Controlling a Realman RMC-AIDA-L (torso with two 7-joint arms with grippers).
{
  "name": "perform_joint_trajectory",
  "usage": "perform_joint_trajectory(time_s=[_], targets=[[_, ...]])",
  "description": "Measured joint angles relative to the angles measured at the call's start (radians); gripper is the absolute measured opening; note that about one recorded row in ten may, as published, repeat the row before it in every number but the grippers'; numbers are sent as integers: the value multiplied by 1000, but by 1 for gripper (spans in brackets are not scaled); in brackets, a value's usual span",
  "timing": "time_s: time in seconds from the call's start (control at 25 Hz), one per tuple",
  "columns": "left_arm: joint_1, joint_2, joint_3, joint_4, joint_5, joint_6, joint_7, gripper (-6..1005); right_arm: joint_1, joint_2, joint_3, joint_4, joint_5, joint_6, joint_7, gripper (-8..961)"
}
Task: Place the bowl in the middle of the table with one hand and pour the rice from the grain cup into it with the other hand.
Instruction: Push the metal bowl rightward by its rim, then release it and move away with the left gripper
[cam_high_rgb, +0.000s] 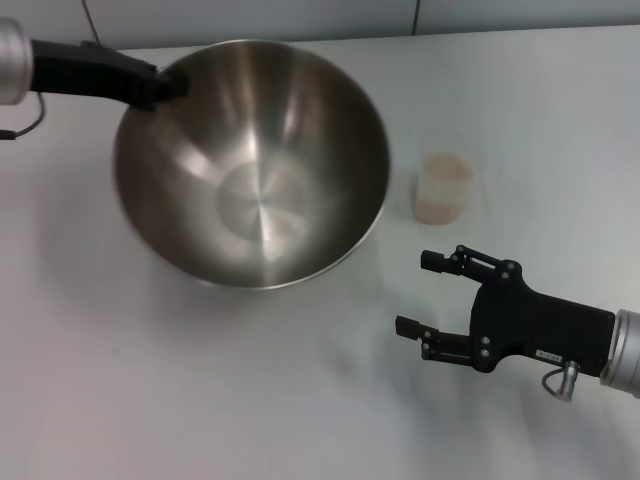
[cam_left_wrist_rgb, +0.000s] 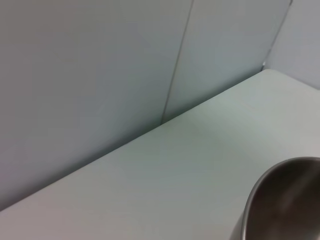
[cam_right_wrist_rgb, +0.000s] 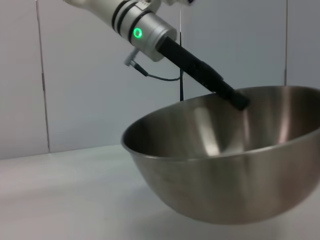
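The big steel bowl (cam_high_rgb: 255, 165) is at the table's (cam_high_rgb: 200, 400) back left, tilted, and I see nothing inside it. My left gripper (cam_high_rgb: 168, 87) is shut on its far-left rim. It also shows in the right wrist view (cam_right_wrist_rgb: 239, 100), gripping the bowl (cam_right_wrist_rgb: 225, 170). A piece of the bowl's rim (cam_left_wrist_rgb: 285, 200) shows in the left wrist view. The small translucent grain cup (cam_high_rgb: 443, 187) stands upright just right of the bowl, with pale rice showing dimly through its wall. My right gripper (cam_high_rgb: 415, 293) is open and empty, in front of the cup and apart from it.
A grey panelled wall (cam_left_wrist_rgb: 100, 65) runs along the table's back edge, close behind the bowl. White tabletop stretches across the front and left.
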Motion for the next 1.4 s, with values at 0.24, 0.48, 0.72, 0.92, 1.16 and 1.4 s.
perform_joint_trajectory(time_s=[0.24, 0.48, 0.72, 0.92, 1.16, 1.4], targets=[[-42, -1, 73, -88, -31, -85, 9, 40, 3, 0, 1, 0, 0, 0, 0, 819], [-59, -3, 95, -110, -34, -108, 12, 40, 7, 0, 3, 0, 0, 0, -1, 819], [-58, -2, 94, -110, -36, -108, 11, 39, 7, 0, 3, 0, 0, 0, -1, 819], [-57, 0, 97, -133, -37, -128, 13, 39, 7, 0, 3, 0, 0, 0, -1, 818], [-61, 4, 98, -186, -31, -178, 26, 39, 7, 0, 0, 0, 0, 0, 0, 819], [-60, 4, 98, -229, -30, -216, 40, 38, 7, 0, -2, 0, 0, 0, -1, 818]])
